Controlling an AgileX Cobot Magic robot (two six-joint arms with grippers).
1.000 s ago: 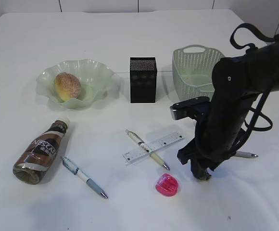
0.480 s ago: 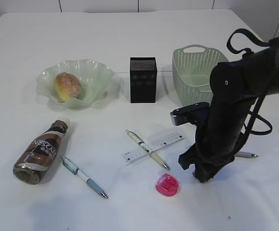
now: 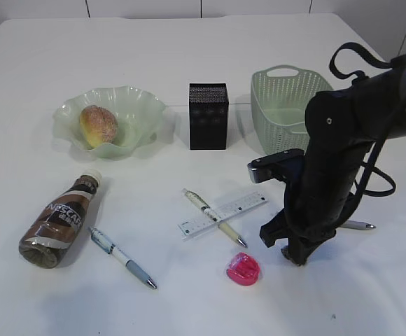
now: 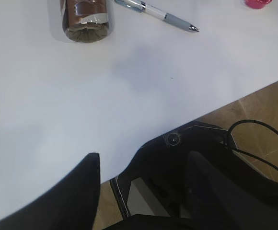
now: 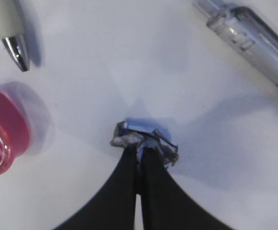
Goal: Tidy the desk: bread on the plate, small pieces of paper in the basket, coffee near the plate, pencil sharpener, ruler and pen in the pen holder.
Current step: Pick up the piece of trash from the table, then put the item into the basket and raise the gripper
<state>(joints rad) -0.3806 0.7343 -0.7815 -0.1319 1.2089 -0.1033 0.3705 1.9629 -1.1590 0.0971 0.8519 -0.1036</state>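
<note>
My right gripper is shut on a small crumpled piece of paper that rests on the desk. In the exterior view that gripper points down, right of the pink pencil sharpener. The bread lies on the green plate. On its side at the left lies the coffee, with a pen next to it. Another pen crosses the ruler. The pen holder and basket stand at the back. My left gripper hangs open and empty over the desk's near edge.
A third pen lies just behind the right arm; its clear barrel is close to the held paper. The sharpener and a pen tip sit left of the right jaws. The desk edge runs under the left wrist.
The right jaws have closed onto the paper wad. The right arm has shifted only slightly; the left gripper has not moved.
</note>
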